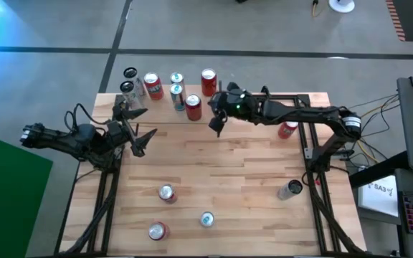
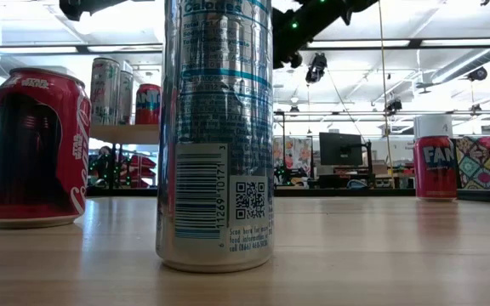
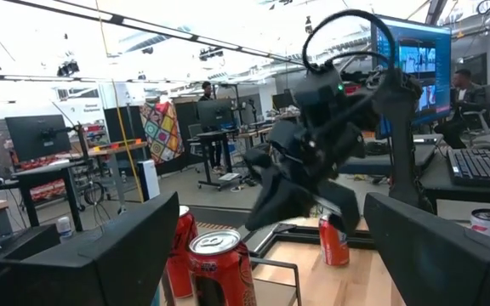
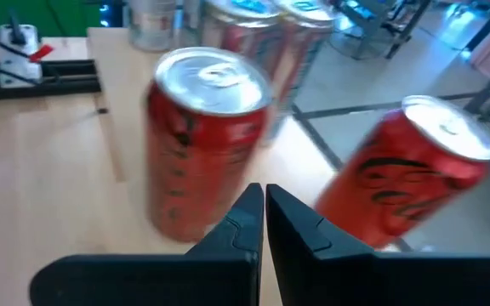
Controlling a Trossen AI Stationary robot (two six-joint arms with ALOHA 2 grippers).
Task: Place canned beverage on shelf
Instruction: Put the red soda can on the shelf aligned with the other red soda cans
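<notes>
Both our arms reach inward over the tabletop's far half.
Our left hand point(image 1: 140, 138) holds its fingers spread wide, empty; our right hand point(image 1: 216, 127) points mostly sideways, fingers pressed together on nothing.

**Premises: open-plan robotics lab and office floor**

I work at a butcher-block table point(image 1: 228, 165) carried on a black metal frame point(image 1: 314, 193), standing on a grey concrete floor point(image 1: 264, 29) marked with dark lines. Beyond my left wrist I see rows of desks with monitors point(image 3: 32, 136), a large lit screen point(image 3: 411, 64), a keyboard point(image 3: 475, 166) and seated people point(image 3: 459, 93). Overhead run white ceilings, strip lighting and hung cables point(image 2: 381, 51). A colourful patterned panel point(image 2: 483, 161) stands at the far side. Loose cabling point(image 1: 375, 107) trails beside my right arm's mount.
</notes>
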